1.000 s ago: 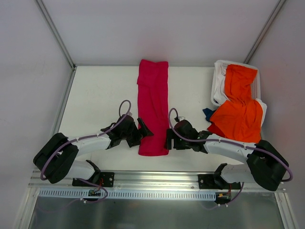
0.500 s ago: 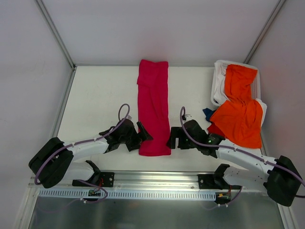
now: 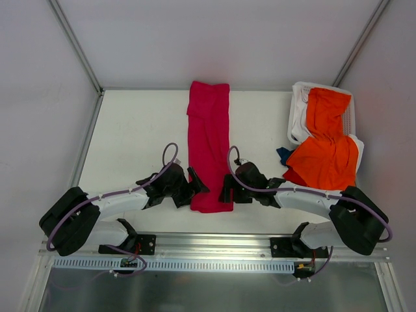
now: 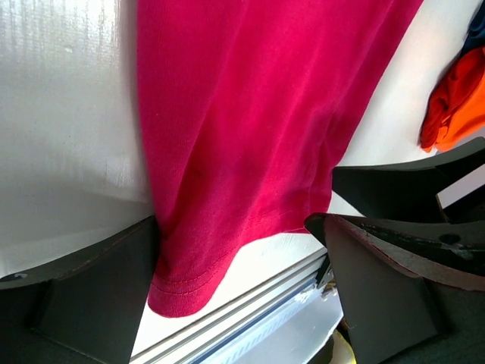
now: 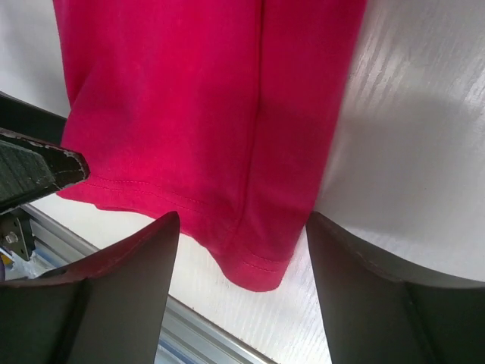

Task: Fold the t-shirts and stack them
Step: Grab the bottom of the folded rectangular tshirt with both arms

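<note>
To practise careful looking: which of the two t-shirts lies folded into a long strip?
The crimson t-shirt, a flat strip in the middle of the table. The orange t-shirt is crumpled, draped over the white basket at the right.

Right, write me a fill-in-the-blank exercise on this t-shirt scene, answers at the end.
1. The bright orange cloth t-shirt is draped over a white basket on the ____ side of the white table.
2. The left fingers and the right fingers flank the long folded crimson cloth t-shirt at its ____ end, by the arms' bases.
3. Neither pair grips the cloth; both stand ____.
Answers: right; near; open.
</note>
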Motion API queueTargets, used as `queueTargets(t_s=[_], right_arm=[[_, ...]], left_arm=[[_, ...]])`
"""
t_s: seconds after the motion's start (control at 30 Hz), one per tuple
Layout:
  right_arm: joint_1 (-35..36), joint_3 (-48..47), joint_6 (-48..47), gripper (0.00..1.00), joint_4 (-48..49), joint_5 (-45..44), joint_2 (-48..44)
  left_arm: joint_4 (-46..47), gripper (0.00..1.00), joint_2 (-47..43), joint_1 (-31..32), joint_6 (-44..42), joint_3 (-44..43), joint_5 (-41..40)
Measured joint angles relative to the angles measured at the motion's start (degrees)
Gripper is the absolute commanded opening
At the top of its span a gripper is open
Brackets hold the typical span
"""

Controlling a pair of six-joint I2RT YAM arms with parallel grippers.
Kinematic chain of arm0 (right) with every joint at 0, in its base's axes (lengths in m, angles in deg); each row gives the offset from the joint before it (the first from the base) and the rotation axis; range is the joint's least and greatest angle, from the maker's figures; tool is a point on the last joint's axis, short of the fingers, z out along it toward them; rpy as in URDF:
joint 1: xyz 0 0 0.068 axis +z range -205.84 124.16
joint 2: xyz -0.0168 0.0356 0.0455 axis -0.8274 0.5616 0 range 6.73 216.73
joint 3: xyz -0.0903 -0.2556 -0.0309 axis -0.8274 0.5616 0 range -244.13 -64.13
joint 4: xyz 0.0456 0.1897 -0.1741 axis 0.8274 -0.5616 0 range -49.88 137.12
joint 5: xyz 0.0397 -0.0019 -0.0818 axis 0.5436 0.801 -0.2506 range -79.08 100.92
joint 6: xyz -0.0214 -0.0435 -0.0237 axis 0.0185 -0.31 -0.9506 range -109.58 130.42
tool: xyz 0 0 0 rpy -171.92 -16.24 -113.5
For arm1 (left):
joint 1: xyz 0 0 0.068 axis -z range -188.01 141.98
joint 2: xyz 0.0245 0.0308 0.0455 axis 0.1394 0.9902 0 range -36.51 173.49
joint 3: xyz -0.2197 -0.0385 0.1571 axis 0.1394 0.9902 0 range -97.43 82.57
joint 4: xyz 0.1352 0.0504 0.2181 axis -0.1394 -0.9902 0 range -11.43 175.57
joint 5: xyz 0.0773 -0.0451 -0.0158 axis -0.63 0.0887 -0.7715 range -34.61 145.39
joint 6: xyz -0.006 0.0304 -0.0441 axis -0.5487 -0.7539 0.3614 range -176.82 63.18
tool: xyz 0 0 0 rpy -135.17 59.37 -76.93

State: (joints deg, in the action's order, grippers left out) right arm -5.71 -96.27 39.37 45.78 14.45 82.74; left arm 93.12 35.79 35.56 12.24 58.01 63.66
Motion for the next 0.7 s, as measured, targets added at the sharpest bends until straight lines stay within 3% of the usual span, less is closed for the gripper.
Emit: queueTargets(t_s=[0.13, 0.17, 0.2, 0.23, 0.3, 0.37, 0.4, 0.5, 0.63, 0.7], right_arm=[[-0.02, 0.39, 0.39, 0.54, 0.72, 0.42, 0.39], [0.0, 0.66, 0.44, 0.49, 0.68, 0.44, 0.39], [-0.02, 0.85, 0.46, 0.37, 0.68, 0.42, 0.37], [-0.02, 1.01, 0.22, 0.33, 0.57, 0.39, 0.35], [-0.02, 1.68, 0.52, 0.19, 0.39, 0.35, 0.31], [-0.02, 2.23, 0.63, 0.12, 0.22, 0.35, 0.15], [-0.04, 2.38, 0.72, 0.07, 0.22, 0.33, 0.0], [-0.04, 2.93, 0.85, 0.01, 0.22, 0.35, -0.26], [-0.04, 2.93, 0.87, 0.0, 0.0, 0.39, -0.42], [-0.04, 2.93, 0.87, 0.01, -0.57, 0.39, -0.83]], left_arm=[[-0.37, 0.84, 0.0, 0.02, 0.46, 0.0, 0.0], [-0.52, 0.79, 0.0, 0.02, 0.5, 0.0, 0.0], [-0.72, 0.77, 0.0, 0.02, 0.57, 0.0, 0.0], [-1.07, 0.74, 0.02, 0.13, 0.66, 0.02, -0.09], [-1.57, 0.6, 0.09, 0.5, 0.57, 0.02, -0.31], [-2.8, 0.52, 0.44, 0.76, 0.57, 0.0, -0.74], [-3.21, 0.42, 0.59, 0.76, 0.59, 0.0, -0.79], [-4.79, 0.21, 1.66, 0.76, 0.39, -0.33, -1.07], [-6.43, 0.02, 4.39, 1.27, -0.13, -2.27, -1.16], [-7.5, 0.0, 5.18, 1.62, -0.66, -3.48, -1.27]])
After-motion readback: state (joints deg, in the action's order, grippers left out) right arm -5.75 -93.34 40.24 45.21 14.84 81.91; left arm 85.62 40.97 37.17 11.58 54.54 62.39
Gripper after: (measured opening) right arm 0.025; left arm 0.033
